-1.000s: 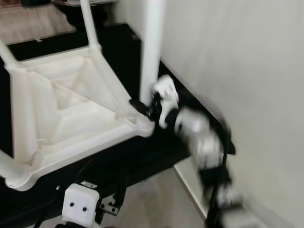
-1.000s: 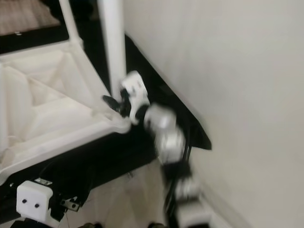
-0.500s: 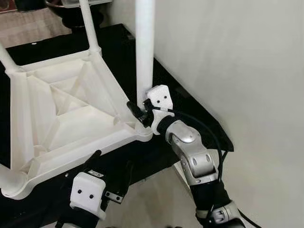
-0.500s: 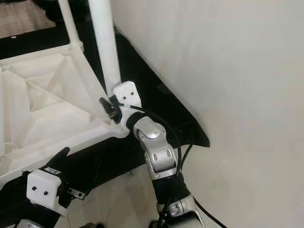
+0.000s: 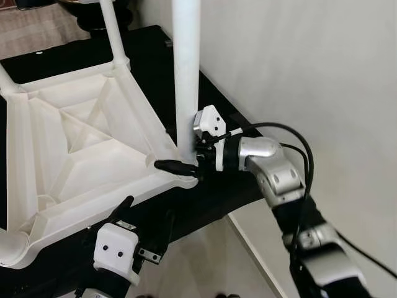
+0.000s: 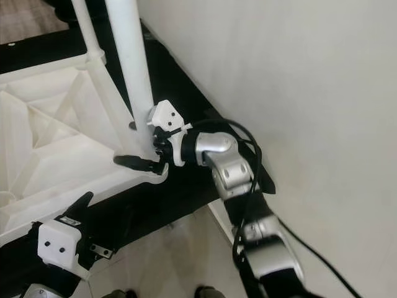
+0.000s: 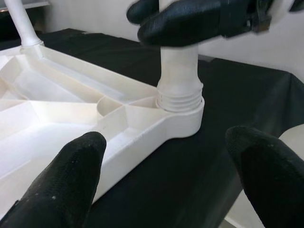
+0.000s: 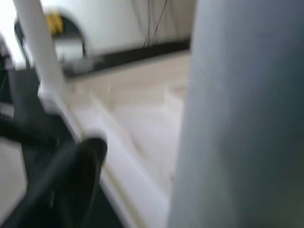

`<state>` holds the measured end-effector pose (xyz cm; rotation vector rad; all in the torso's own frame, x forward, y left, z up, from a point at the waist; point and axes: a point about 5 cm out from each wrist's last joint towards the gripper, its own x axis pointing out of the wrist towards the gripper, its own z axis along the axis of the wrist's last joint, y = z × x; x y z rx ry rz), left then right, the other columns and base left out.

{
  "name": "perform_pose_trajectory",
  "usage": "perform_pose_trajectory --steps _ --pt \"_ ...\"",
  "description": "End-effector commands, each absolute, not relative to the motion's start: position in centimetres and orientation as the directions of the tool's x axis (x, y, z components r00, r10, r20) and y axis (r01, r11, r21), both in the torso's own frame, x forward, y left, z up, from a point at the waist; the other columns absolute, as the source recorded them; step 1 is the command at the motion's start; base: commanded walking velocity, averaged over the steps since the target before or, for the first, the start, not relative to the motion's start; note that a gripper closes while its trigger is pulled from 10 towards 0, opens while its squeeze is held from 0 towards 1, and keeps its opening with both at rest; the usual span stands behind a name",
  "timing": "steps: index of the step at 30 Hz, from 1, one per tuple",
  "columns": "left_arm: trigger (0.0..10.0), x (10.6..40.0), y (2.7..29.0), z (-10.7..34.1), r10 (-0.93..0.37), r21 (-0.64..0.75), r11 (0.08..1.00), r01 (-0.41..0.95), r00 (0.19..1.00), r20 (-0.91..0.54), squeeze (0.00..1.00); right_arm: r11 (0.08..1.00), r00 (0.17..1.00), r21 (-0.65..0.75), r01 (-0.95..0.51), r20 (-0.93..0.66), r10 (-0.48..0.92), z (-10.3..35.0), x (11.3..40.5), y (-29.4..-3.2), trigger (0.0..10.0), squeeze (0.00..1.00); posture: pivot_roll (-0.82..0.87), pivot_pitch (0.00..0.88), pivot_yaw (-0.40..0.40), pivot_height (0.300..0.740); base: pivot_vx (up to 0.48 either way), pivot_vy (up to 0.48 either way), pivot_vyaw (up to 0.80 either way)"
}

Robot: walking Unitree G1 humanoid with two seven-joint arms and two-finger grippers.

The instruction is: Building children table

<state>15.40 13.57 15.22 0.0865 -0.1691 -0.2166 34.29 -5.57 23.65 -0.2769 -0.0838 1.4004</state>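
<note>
An upturned white table top point(image 5: 80, 149) lies on a black mat point(image 5: 223, 192), ribbed underside up. A white leg point(image 5: 186, 74) stands upright in its near corner socket. The right gripper point(image 5: 186, 162) straddles the leg's base, one finger point(image 5: 173, 166) lying over the corner; whether it presses the leg cannot be told. The left gripper point(image 7: 171, 185) hangs open below the corner, holding nothing. The leg's top is cut off.

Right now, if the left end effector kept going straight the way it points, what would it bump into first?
Probably the near corner of the upside-down white table top, where the white leg screws in. The left end effector is open, apart from that corner; depth is uncertain.
</note>
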Motion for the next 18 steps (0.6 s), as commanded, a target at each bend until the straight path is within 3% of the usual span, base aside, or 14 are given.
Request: perform_pose_trajectory --steps 1,4,7,8,9,10,18 --pt "10.0 15.1 13.4 15.1 -0.227 0.094 0.972 0.215 0.962 0.152 0.00 0.075 0.102 -0.232 -0.970 -0.107 0.989 23.8 34.5 -5.0 10.0 0.00 0.09 0.190 -0.041 0.740 0.000 0.000 0.00" --pt "10.0 15.0 13.4 15.1 -0.228 0.092 0.972 0.216 0.962 0.151 0.00 0.051 0.077 -0.226 -0.973 -0.107 0.991 24.1 34.7 -4.9 10.0 0.00 0.09 0.190 -0.041 0.740 0.000 0.000 0.00" --pt "10.0 14.8 13.3 15.1 -0.231 0.088 0.971 0.220 0.962 0.148 0.00 -0.071 -0.048 -0.202 -0.977 -0.114 0.992 24.6 35.0 -4.8 9.6 0.00 0.10 0.200 -0.043 0.740 0.000 0.000 0.00" --pt "10.0 14.7 13.3 15.1 -0.233 0.087 0.971 0.222 0.961 0.148 0.00 -0.089 -0.067 -0.196 -0.976 -0.117 0.991 24.6 35.1 -4.7 2.3 0.00 0.10 0.203 -0.044 0.740 0.000 0.000 0.00" --pt "10.0 14.7 13.3 15.2 -0.233 0.086 0.971 0.223 0.961 0.147 0.00 -0.100 -0.078 -0.193 -0.976 -0.119 0.990 24.6 35.2 -4.7 2.3 0.00 0.10 0.203 -0.044 0.740 0.000 0.000 0.00" --pt "10.0 14.7 13.3 15.2 -0.234 0.086 0.971 0.223 0.961 0.147 0.00 -0.113 -0.091 -0.188 -0.976 -0.120 0.989 24.6 35.2 -4.7 0.0 0.00 0.10 0.205 -0.046 0.740 0.000 0.000 0.00" --pt "10.0 14.6 13.3 15.2 -0.235 0.085 0.971 0.224 0.961 0.145 0.00 -0.136 -0.117 -0.175 -0.975 -0.116 0.986 24.6 35.5 -4.6 0.0 0.00 0.11 0.209 -0.044 0.740 0.000 0.000 0.00"
